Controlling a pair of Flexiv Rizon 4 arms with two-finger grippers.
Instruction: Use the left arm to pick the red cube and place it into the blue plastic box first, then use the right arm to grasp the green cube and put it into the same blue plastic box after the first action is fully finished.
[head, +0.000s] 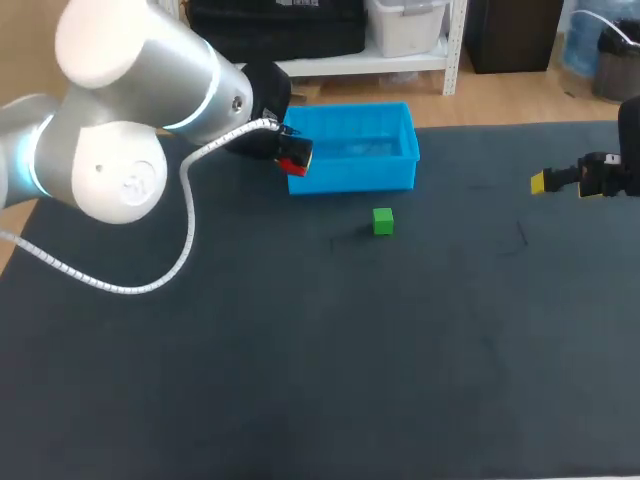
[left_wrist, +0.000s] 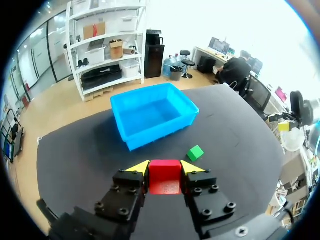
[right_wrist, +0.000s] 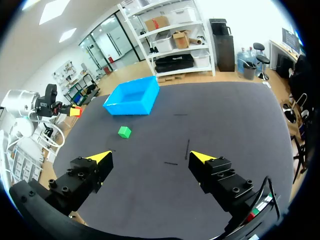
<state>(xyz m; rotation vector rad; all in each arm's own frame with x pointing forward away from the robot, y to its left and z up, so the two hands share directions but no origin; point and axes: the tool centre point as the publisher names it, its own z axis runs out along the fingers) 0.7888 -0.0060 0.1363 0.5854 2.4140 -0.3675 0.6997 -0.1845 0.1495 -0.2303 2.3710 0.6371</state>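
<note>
My left gripper (head: 295, 155) hangs in the air at the left end of the blue plastic box (head: 400, 160), shut on the red cube (head: 293, 167). In the left wrist view the red cube (left_wrist: 164, 176) sits squeezed between the two yellow tips of my left gripper (left_wrist: 164, 168), with the blue box (left_wrist: 134, 131) ahead and below. The green cube (head: 382, 221) rests on the dark mat just in front of the box; the green cube (left_wrist: 195, 152) also lies ahead of the fingers. My right gripper (head: 560, 181) stands open at the table's right side, far from the green cube (right_wrist: 124, 132); my right gripper (right_wrist: 150, 159) has nothing between its fingers.
The blue box (right_wrist: 145, 102) has nothing inside that I can see. A white spiral cable (head: 185, 250) hangs from my left arm over the mat. Short dark marks (right_wrist: 186, 148) lie on the mat ahead of the right gripper.
</note>
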